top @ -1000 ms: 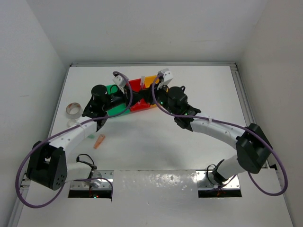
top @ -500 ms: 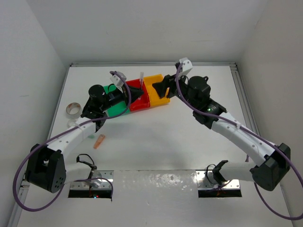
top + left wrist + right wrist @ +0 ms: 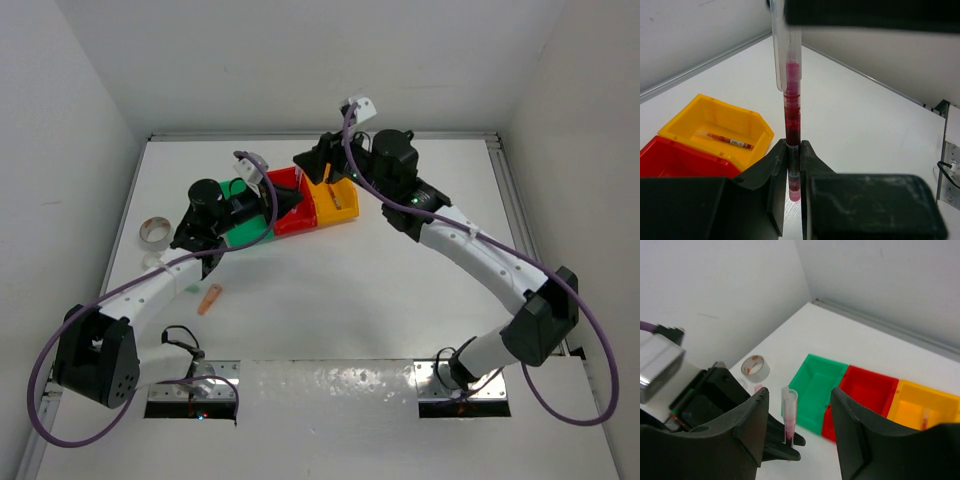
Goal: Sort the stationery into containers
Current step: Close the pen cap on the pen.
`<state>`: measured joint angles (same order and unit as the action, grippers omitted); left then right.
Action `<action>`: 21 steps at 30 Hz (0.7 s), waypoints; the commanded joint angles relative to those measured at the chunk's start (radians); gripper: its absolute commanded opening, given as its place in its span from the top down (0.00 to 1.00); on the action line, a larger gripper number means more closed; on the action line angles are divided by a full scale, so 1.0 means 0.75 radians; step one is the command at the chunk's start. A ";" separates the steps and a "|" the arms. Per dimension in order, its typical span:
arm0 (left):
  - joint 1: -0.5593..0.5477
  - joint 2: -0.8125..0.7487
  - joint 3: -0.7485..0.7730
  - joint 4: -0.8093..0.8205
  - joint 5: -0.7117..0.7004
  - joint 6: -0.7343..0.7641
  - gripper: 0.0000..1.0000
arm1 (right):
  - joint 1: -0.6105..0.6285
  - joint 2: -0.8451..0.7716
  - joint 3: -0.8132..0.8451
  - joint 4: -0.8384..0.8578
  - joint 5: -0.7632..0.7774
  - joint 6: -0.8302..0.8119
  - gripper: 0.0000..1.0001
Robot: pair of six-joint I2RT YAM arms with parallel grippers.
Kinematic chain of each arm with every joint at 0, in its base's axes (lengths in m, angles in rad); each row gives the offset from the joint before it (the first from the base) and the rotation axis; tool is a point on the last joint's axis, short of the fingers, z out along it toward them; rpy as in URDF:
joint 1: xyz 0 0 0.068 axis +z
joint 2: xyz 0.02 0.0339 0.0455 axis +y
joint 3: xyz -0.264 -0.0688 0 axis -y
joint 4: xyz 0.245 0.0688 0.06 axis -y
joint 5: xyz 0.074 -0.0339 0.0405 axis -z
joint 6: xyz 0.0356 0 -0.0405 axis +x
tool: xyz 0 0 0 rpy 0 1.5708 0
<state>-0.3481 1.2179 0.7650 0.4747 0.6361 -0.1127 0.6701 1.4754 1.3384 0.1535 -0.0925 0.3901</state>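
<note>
The left gripper (image 3: pixel 792 161) is clamped tight on the lower part of a red pen (image 3: pixel 792 112), both fingers (image 3: pixel 774 172) pressed against its barrel, and the pen stands upright with its clear cap at the top. In the left wrist view the pen's lower tip pokes out just below the jaws, above the white table (image 3: pixel 855 125). The right gripper (image 3: pixel 799 407) hangs above and near it with its jaws spread wide and nothing between them; looking down through the gap, the capped pen shows well apart from either finger. In the top view the left gripper (image 3: pixel 290 200) sits over the row of joined bins and the right gripper (image 3: pixel 312 165) is just behind the row, above the seam between red and yellow. The green bin (image 3: pixel 816 382), the red bin (image 3: pixel 867 390) and the yellow bin (image 3: pixel 932 402) stand side by side. A second thin red pen (image 3: pixel 726 140) lies flat on the floor of the yellow bin, and the floor of the red bin looks bare. Left of the bins a clear tape roll (image 3: pixel 153 232) lies on the table, and nearer the arm bases lies a short orange stick (image 3: pixel 209 299).
</note>
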 commanded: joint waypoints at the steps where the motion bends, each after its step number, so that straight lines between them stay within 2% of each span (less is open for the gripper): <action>1: -0.012 -0.043 0.039 0.052 0.003 0.005 1.00 | 0.007 0.031 0.024 0.049 -0.079 0.059 0.49; 4: -0.012 -0.043 0.039 0.054 0.005 0.005 1.00 | 0.009 0.056 -0.003 0.102 -0.095 0.098 0.51; 6: -0.012 -0.043 0.037 0.054 0.005 0.005 1.00 | 0.007 0.072 -0.011 0.122 -0.112 0.124 0.62; 7: -0.012 -0.041 0.039 0.054 0.007 0.003 1.00 | 0.009 0.078 -0.015 0.131 -0.116 0.132 0.68; 8: -0.012 -0.041 0.039 0.056 0.005 0.001 1.00 | 0.009 0.082 -0.019 0.133 -0.120 0.145 0.82; 10: -0.010 -0.041 0.037 0.064 0.001 -0.005 1.00 | 0.015 0.090 -0.042 0.155 -0.124 0.155 0.98; 16: 0.006 -0.041 0.050 0.130 -0.057 -0.056 1.00 | 0.068 0.080 -0.211 0.157 -0.045 0.100 1.00; 21: 0.012 -0.033 0.062 0.265 -0.069 -0.062 1.00 | 0.176 0.115 -0.422 0.184 0.162 0.028 1.00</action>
<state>-0.3458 1.2167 0.7593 0.4122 0.6136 -0.1352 0.7315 1.5169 1.1374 0.4011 -0.0235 0.4583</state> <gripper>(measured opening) 0.097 0.080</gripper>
